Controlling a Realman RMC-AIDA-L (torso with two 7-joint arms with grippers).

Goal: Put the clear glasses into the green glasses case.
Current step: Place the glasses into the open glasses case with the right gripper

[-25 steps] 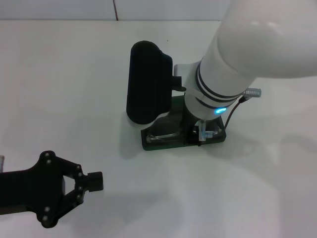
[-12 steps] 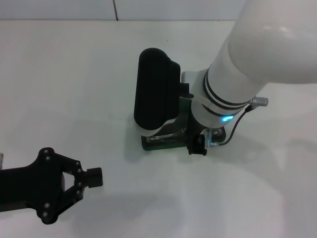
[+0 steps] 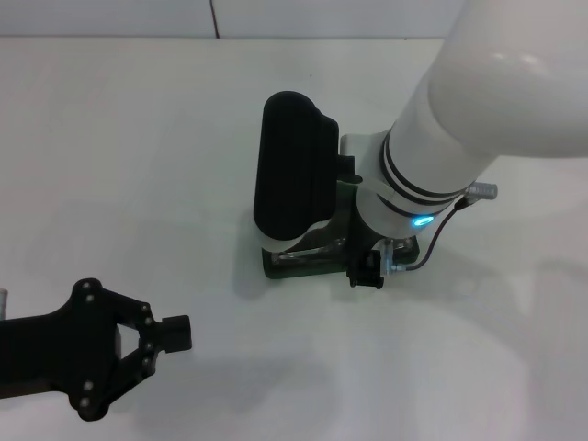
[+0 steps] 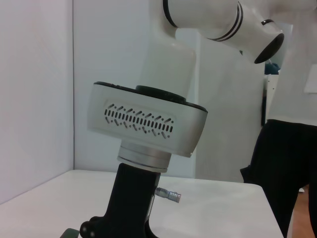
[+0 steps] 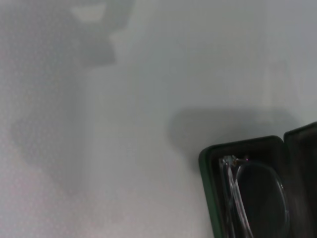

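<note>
Now the clear glasses point(image 5: 252, 198) are seen lying inside the green glasses case point(image 3: 299, 264), whether the right gripper point(image 3: 369, 271) is open cannot be told, the left gripper point(image 3: 161, 342), nearly closed, is parked above the worktop point(image 3: 110, 147), and next the lid probably needs to be shut.

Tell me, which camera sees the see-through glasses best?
The right wrist view: the clear glasses lie in the open green glasses case. The head view shows only a glimpse under the right arm; the left wrist view shows none.
</note>
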